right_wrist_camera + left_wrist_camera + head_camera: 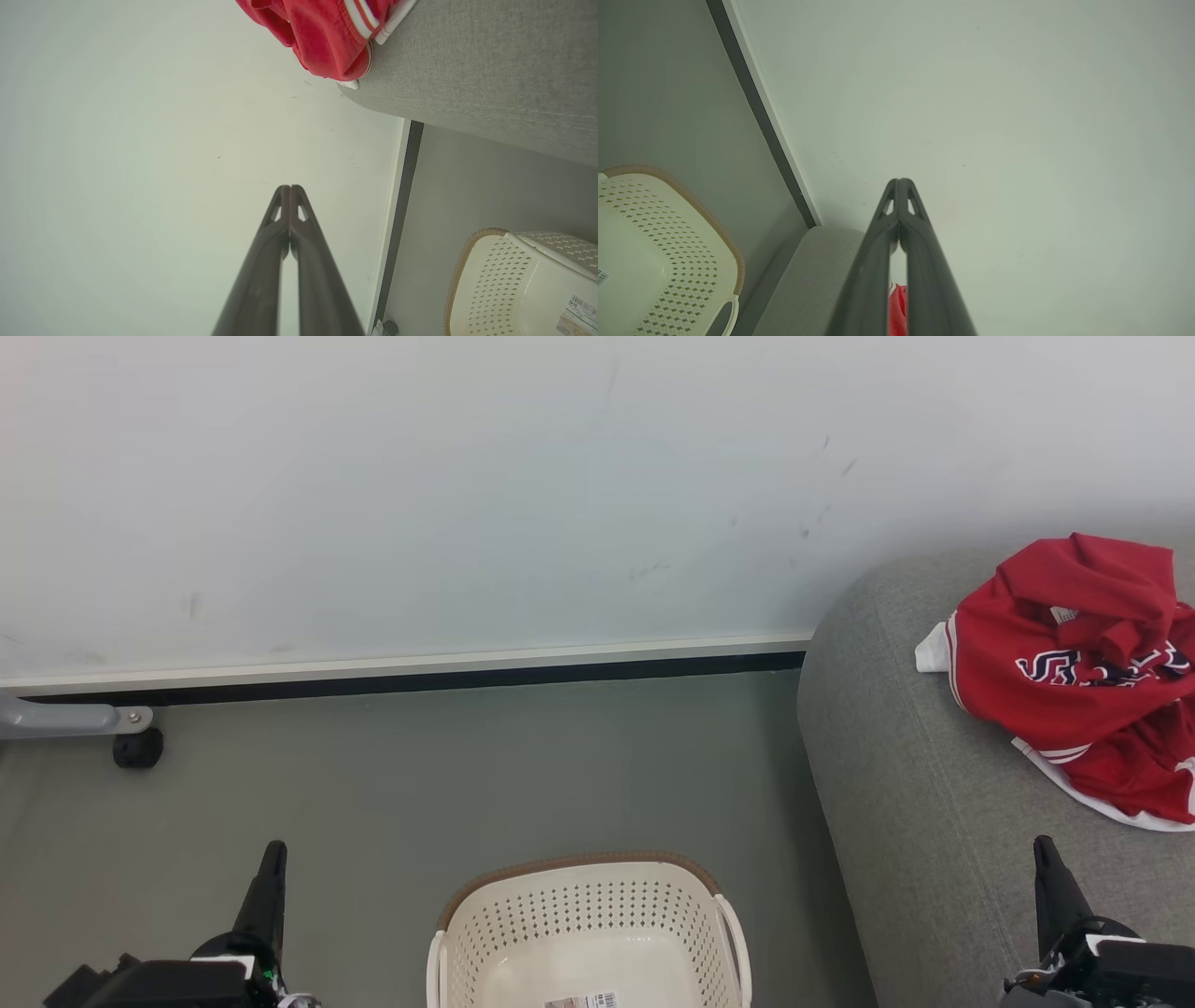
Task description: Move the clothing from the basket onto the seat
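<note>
Loosely crumpled clothing [1074, 709] lies on the rounded fabric seat [896, 784].

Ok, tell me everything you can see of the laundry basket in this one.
The basket is cream-white plastic, rounded-rectangular, with perforated walls, a brown woven-look rim and a loop handle at each side. It stands upright on the grey floor, apart from the sofa to its right. Its inside, as far as visible, holds only a barcode label.

Home-like room — grey fabric sofa seat [896, 784], laundry basket [579, 902], plain white wall [467, 476], grey floor [420, 775]
</note>
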